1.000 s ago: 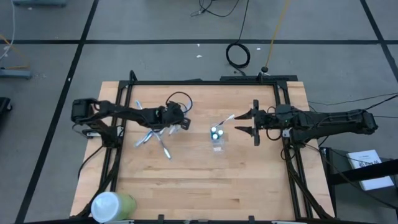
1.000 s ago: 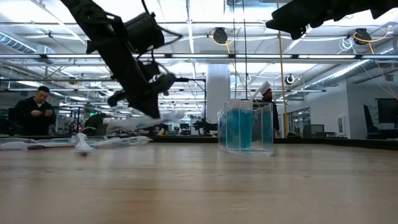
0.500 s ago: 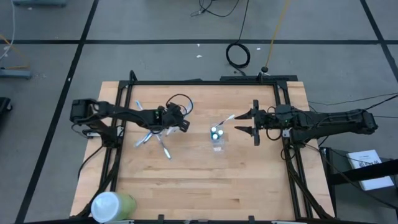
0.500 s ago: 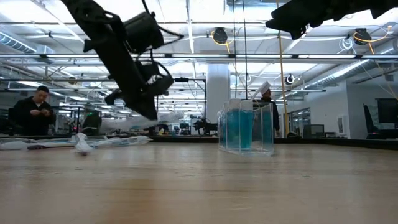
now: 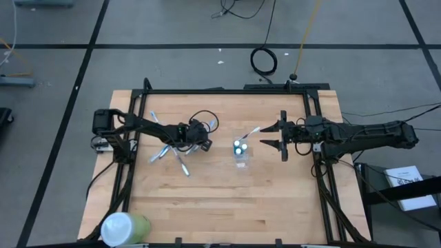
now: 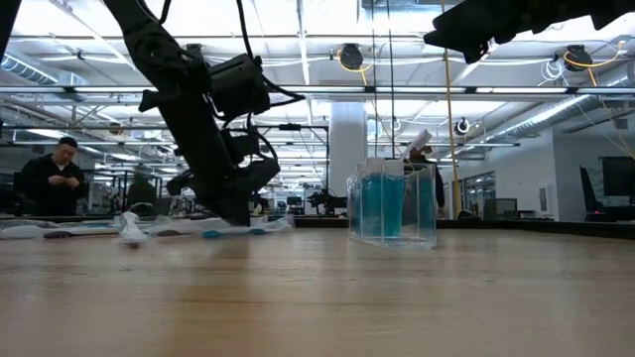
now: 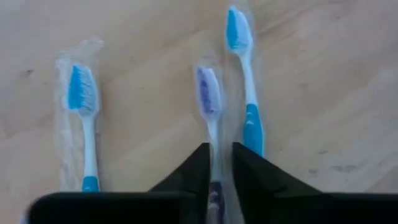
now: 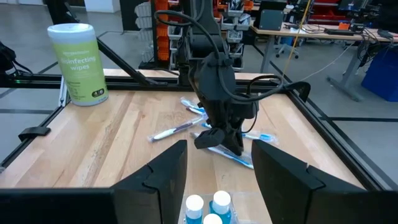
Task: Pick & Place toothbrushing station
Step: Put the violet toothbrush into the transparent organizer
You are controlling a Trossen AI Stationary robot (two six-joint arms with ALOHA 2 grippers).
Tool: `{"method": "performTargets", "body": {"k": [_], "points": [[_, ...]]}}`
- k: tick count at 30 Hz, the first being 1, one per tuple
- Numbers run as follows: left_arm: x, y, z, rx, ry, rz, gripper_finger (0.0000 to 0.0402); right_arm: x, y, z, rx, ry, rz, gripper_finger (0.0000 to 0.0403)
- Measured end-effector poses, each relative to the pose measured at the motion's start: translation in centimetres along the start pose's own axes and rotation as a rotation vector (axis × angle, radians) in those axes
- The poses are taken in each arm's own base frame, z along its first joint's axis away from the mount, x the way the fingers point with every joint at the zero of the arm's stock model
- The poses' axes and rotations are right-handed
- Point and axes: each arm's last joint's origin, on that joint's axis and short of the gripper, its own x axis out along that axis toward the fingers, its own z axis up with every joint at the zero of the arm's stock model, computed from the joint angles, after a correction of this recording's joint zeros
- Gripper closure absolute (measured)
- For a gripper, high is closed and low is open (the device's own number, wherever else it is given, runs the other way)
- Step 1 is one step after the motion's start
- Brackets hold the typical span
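The left tool (image 7: 217, 163), fingers narrowly apart astride the pinkish-purple brush (image 7: 209, 99) on the surface (image 5: 220, 200), should pinch its light, stiff, slippery handle mid-length.

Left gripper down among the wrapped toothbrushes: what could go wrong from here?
1. The left gripper straddles the purple toothbrush with a blue toothbrush right beside it; closing might catch both, or only the wrapper.
2. The brushes lie flat on the table, so the fingertips may scrape the wood.
3. The clear cup already holds tubes, and the right gripper hovers beside it, crowding any drop-off.
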Motion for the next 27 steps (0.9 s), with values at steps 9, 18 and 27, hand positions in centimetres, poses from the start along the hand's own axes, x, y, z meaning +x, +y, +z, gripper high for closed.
{"method": "performTargets", "body": {"k": [9,18,27], "points": [[0.5,0.8,0.2,0.014,0.005,0.060,0.0203,0.0,0.0,0.0,0.000,0.000,0.000,0.0232],[0.8,2.3,0.5,-0.013,0.013,0.172,0.0195,0.0,0.0,0.0,0.000,0.001,0.000,0.0232],[0.7,0.9,0.8,-0.052,0.003,0.013,0.0205,0.0,0.0,0.0,0.000,0.001,0.000,0.0232]]}}
